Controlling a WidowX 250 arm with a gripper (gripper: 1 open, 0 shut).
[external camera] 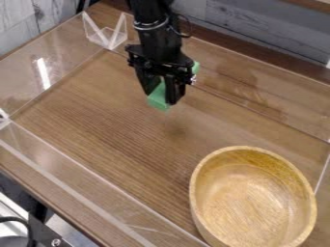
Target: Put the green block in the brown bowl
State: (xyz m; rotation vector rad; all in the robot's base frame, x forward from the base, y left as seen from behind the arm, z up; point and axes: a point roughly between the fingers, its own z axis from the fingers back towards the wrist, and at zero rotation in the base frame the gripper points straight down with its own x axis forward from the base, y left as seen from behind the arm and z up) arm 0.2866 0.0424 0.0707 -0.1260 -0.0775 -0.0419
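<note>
Green block (157, 96) sits pinched between the two black fingers of your claw (164, 95), which is closed on it and points straight down. The lower part of the block shows below and between the fingers, and its other end shows past the right side of the claw; only its middle is hidden. Whether the block's lower end touches the wood or hangs just above it cannot be told from this view.

You have the arm (152, 24) coming down from the far side, left of centre, black and upright, with the claw at its lower end.

Your bowl (206, 183), light tan wood with visible grain and a thick rim, rests in the near right corner of the surface (91, 125). It is well apart from the block, which is toward the far side and left of it. The bowl's inside shows only bare wood.

You are working on a brown wood-grain surface, walled by clear plastic panels (39, 72) on the left and near sides; reflections run along them. A small clear bracket-like piece (106, 34) stands at the far left corner, just beside the arm. Behind it, a grey plank-patterned wall (258, 24) runs across the far side.
</note>
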